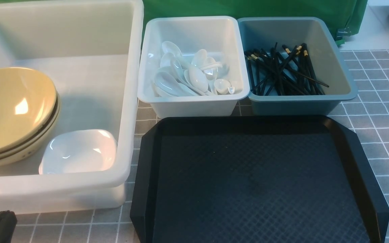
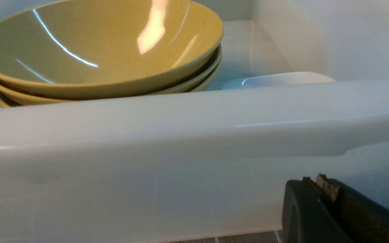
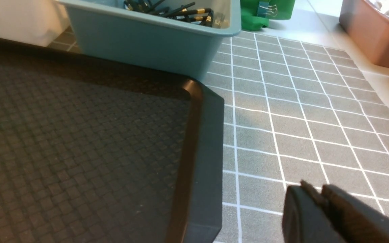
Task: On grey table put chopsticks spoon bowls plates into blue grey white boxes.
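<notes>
On the grey table a large translucent white tub holds stacked yellow-green bowls and a white plate. Several spoons lie in the small white bin. Several chopsticks lie in the blue-grey bin. My left gripper is shut and empty, low in front of the tub's near wall, with the bowls and plate beyond it. My right gripper hovers over bare table beside the tray's right edge, jaws nearly together with nothing between them.
A flat black tray with cut corners lies in front of the two small bins, nothing on it. Green cloth hangs behind the bins. A pinkish-brown container stands off the table's far right.
</notes>
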`<control>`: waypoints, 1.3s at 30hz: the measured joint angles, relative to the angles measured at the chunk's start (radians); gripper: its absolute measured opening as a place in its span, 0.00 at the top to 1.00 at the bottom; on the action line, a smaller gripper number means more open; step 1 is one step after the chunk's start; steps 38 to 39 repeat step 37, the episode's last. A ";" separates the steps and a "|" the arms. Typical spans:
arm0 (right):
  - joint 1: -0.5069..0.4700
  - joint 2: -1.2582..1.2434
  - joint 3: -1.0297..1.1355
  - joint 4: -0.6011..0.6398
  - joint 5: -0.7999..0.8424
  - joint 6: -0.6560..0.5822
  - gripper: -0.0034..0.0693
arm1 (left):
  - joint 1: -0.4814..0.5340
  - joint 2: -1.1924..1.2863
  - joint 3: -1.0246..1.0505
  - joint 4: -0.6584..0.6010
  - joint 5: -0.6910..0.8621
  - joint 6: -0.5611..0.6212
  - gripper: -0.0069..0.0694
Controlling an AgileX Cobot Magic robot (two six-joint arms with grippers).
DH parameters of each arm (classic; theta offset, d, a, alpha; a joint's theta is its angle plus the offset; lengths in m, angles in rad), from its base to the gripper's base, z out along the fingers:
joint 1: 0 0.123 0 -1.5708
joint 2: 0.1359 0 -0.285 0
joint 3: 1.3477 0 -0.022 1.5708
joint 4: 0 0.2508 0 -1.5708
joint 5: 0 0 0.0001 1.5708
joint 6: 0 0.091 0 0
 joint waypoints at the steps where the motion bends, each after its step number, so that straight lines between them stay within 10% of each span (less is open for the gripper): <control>1: 0.000 0.000 0.000 0.000 0.000 0.000 0.81 | 0.000 0.000 0.000 0.000 0.000 0.000 0.92; 39: 0.000 0.000 0.000 0.000 0.000 -0.001 0.76 | 0.000 0.000 0.000 0.000 0.000 0.000 0.92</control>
